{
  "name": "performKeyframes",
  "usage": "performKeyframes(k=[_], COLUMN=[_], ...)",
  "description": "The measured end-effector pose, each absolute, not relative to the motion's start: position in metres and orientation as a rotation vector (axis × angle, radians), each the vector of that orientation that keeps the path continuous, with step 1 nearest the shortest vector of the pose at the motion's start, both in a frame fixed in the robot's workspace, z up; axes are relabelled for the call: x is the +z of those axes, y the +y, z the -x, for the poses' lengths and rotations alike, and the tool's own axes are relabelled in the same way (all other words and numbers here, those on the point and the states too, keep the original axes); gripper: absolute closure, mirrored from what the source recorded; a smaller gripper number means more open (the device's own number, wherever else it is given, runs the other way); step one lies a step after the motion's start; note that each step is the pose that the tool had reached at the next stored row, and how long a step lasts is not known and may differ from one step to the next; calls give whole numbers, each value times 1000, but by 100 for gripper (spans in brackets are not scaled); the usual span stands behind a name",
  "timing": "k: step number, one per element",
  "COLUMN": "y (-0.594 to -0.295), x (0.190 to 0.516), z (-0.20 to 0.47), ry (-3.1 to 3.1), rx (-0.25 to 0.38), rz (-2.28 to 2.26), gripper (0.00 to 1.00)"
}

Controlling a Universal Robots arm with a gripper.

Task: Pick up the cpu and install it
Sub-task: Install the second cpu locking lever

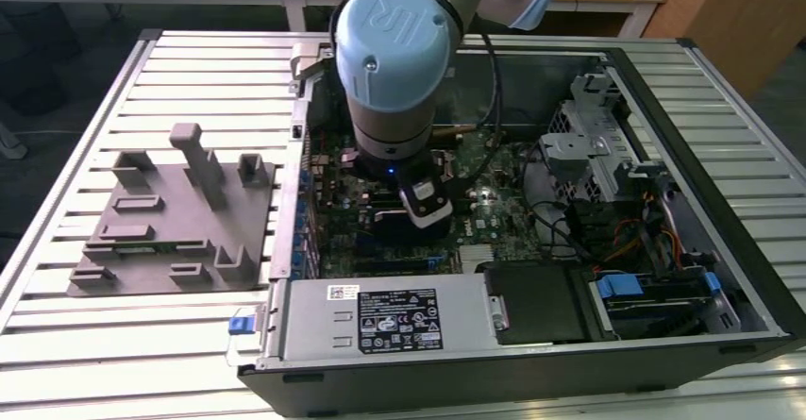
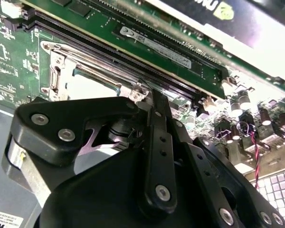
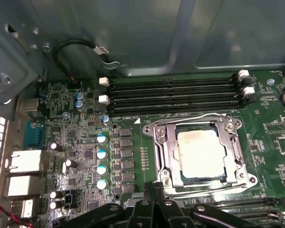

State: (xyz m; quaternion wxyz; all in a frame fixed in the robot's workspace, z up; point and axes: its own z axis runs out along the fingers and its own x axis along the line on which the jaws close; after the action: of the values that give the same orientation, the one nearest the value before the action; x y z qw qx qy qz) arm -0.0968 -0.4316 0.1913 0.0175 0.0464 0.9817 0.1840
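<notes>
Over the open computer case (image 1: 705, 278) the arm (image 1: 393, 71) points down at a slant, its pincer (image 1: 426, 214) low above the green board (image 3: 76, 137). The pincer is shut. One cpu (image 3: 199, 153) sits in its socket inside the metal frame (image 3: 161, 156), near the pincer's black links (image 2: 156, 156). Four long memory slots (image 3: 173, 95) run beside the socket. On the desk (image 1: 75, 344), one grey tray (image 1: 176, 241) lies at the exterior view's left.
</notes>
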Motion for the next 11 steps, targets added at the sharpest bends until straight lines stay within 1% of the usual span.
performKeyframes(k=[4,11], y=[-432,-421], x=[193,193], z=[97,97], ry=[3055,3055], rx=[542,528], rz=[-145,-155], gripper=[89,89])
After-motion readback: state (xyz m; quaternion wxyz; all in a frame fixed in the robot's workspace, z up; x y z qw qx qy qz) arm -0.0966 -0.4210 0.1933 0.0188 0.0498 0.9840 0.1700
